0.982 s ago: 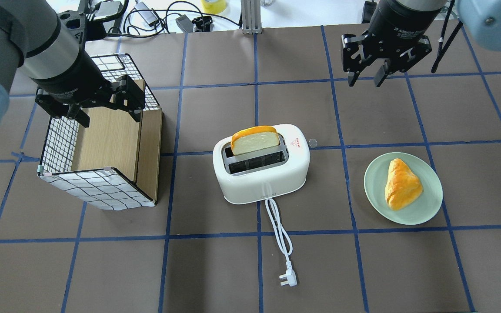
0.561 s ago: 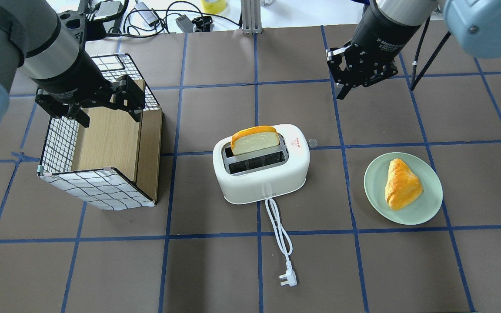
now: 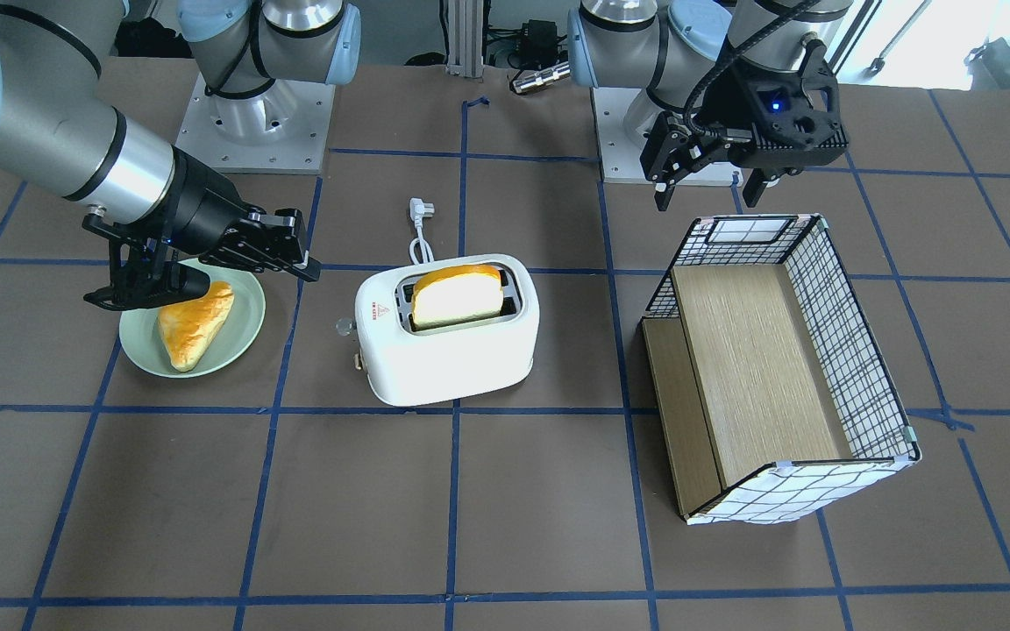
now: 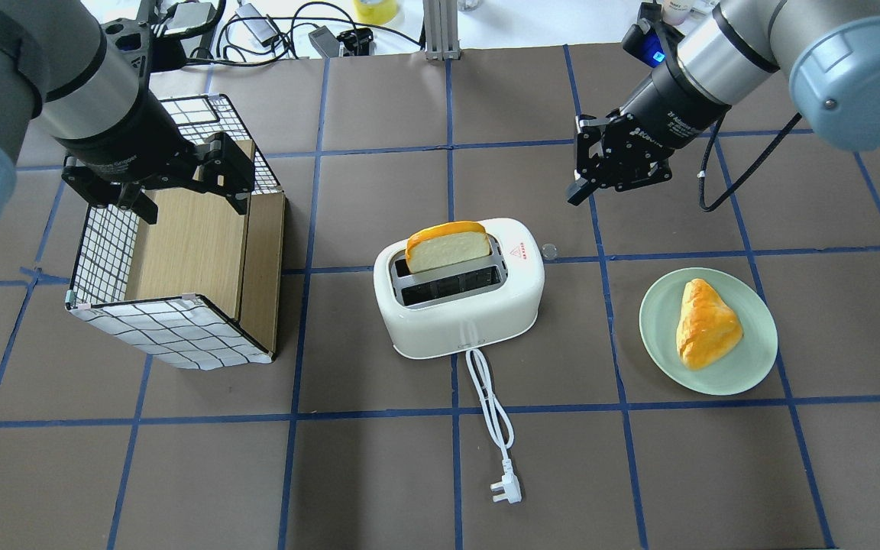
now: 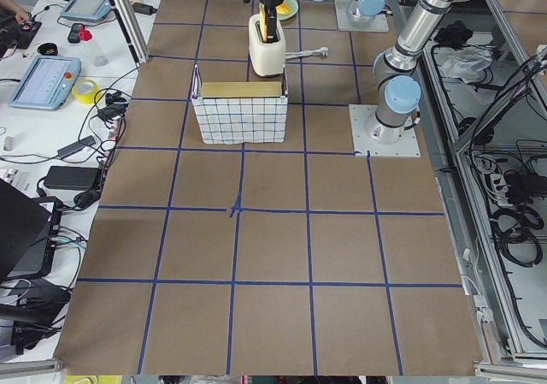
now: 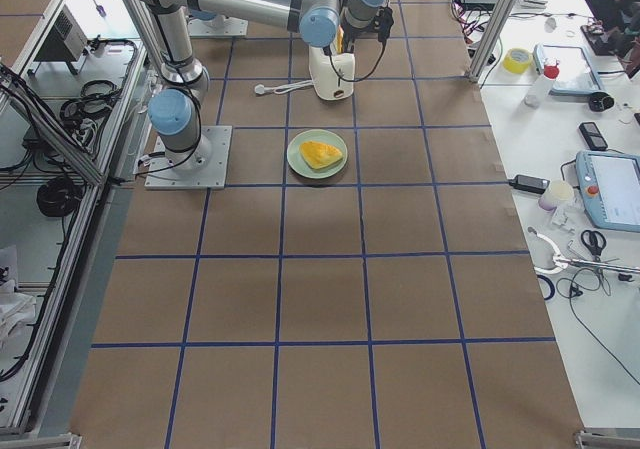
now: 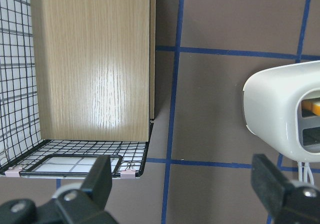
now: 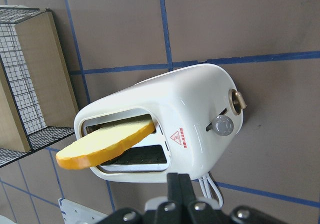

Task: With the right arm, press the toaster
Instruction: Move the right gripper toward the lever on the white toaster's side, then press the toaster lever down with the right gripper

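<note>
The white toaster (image 4: 459, 313) stands mid-table with a bread slice (image 4: 448, 244) sticking out of its far slot. Its clear knob (image 4: 549, 250) is on the right end. In the right wrist view the toaster (image 8: 195, 109) shows the knob (image 8: 222, 125) and a tan lever (image 8: 237, 100) on that end. My right gripper (image 4: 573, 195) is shut and empty. It is tilted and hovers beyond and to the right of the knob end, apart from the toaster. My left gripper (image 4: 192, 202) is open and empty over the wire basket (image 4: 173, 328).
A green plate (image 4: 658, 336) with a pastry (image 4: 706, 322) lies right of the toaster. The toaster's white cord (image 4: 490, 405) and plug (image 4: 506, 489) trail toward the near edge. In the front-facing view my right gripper (image 3: 308, 270) hangs over the plate (image 3: 242, 333).
My right gripper has moved left and nearer to the toaster's knob end, turned and tilted, and its fingers have gone from open to shut. The left arm has not moved.
</note>
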`<state>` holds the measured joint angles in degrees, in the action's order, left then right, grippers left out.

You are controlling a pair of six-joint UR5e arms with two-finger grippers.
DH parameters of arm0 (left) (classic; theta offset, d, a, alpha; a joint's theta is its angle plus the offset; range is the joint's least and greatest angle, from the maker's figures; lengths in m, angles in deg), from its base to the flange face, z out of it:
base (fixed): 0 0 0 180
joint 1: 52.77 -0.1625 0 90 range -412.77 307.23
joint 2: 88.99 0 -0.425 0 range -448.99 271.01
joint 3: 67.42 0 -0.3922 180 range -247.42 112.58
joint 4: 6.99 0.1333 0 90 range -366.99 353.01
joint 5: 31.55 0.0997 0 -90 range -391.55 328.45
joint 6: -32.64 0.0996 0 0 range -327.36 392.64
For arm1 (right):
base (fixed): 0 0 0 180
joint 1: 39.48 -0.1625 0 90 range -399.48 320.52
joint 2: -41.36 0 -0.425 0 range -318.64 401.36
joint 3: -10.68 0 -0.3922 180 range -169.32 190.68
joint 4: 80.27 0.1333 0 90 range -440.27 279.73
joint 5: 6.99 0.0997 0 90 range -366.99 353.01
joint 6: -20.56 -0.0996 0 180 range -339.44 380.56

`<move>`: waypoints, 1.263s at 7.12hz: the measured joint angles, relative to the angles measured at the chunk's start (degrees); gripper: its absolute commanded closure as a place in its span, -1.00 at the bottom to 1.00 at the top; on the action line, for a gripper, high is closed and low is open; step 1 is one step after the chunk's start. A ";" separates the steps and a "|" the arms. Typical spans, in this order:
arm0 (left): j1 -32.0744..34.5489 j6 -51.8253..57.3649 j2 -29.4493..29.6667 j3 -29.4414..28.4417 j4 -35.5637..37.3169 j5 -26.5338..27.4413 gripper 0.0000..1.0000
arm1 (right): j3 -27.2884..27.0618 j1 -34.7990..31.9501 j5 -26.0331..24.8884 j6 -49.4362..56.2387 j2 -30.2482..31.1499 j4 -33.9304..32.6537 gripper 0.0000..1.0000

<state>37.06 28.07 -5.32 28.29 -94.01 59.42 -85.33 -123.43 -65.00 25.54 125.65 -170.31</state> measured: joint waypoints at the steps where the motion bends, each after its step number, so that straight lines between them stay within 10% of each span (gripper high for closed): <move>1: 0.00 0.00 0.00 0.00 0.00 0.02 -1.00 | -2.44 0.44 1.39 1.77 -0.24 -2.16 1.00; 9: 0.00 0.00 0.00 0.00 0.00 0.01 -1.00 | -15.04 2.04 7.50 3.19 -2.47 -19.49 1.00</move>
<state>37.06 28.07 -5.32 28.30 -94.01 59.43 -100.37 -121.40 -57.50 28.73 123.18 -189.80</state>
